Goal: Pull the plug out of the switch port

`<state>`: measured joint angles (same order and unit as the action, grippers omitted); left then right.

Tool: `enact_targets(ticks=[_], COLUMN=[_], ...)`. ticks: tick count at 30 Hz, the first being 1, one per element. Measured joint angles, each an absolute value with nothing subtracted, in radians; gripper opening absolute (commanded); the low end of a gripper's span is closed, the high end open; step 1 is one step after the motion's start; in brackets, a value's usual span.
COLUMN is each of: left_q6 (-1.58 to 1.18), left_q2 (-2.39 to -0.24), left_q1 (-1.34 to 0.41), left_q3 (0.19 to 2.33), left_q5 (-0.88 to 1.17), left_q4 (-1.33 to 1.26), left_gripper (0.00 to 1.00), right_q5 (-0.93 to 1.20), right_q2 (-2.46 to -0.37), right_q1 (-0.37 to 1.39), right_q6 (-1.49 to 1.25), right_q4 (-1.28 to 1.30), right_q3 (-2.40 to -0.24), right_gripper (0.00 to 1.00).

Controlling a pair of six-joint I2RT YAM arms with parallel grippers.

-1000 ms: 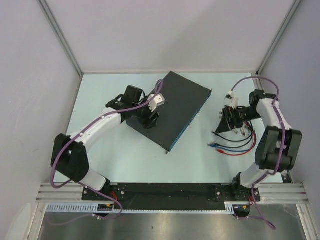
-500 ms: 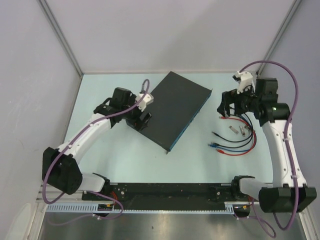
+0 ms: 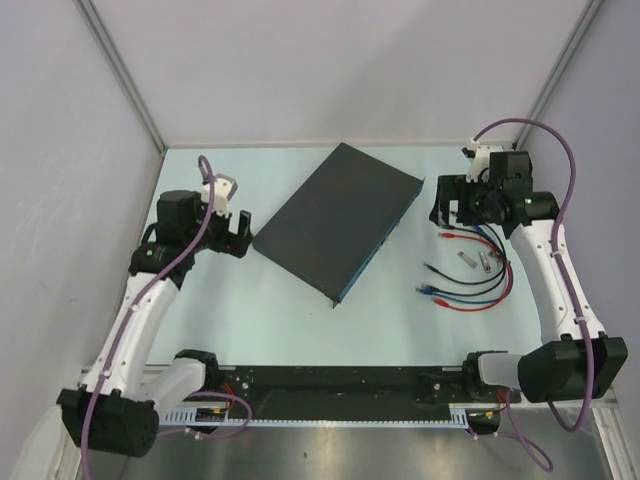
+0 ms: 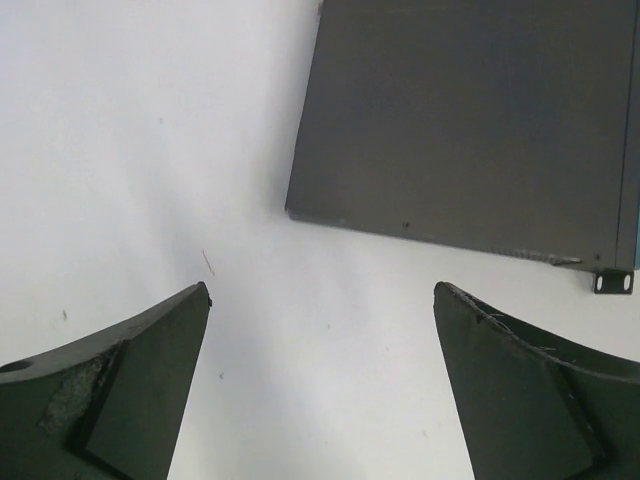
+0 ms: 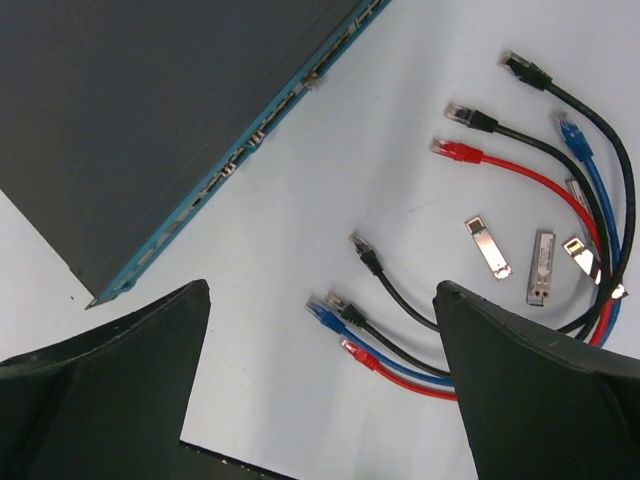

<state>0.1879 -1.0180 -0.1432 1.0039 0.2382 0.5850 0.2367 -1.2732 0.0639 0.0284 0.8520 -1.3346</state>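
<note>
Switch (image 3: pixel 338 222) lies diagonal mid-surface (image 3: pixel 250 300). Patch cables (image 3: pixel 470 285) lie loose beside it, none visibly seated. Left fingers (image 4: pixel 120 400) and right fingers (image 5: pixel 540 390) are spread, empty. Pull looks done; next, withdraw.

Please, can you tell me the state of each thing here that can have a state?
switch: lying flat, no cable in the ports that show.
left tool: open, empty, apart from the switch.
right tool: open, empty.
cables: loose on the table, unplugged.
metal modules: lying loose among the cables.
</note>
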Motion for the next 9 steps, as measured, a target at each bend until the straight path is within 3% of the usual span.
enact_targets(ticks=[9], left_q6=[0.125], left_q2=[-0.886], left_q1=[-0.016], left_q3=[0.867], left_q5=[0.27], left_q4=[0.6], left_gripper=[1.0], right_q5=[0.263], right_q2=[-1.312], right_q1=[0.066], right_q6=[-0.017], right_q4=[0.791], right_q3=[-1.326], right_gripper=[1.0])
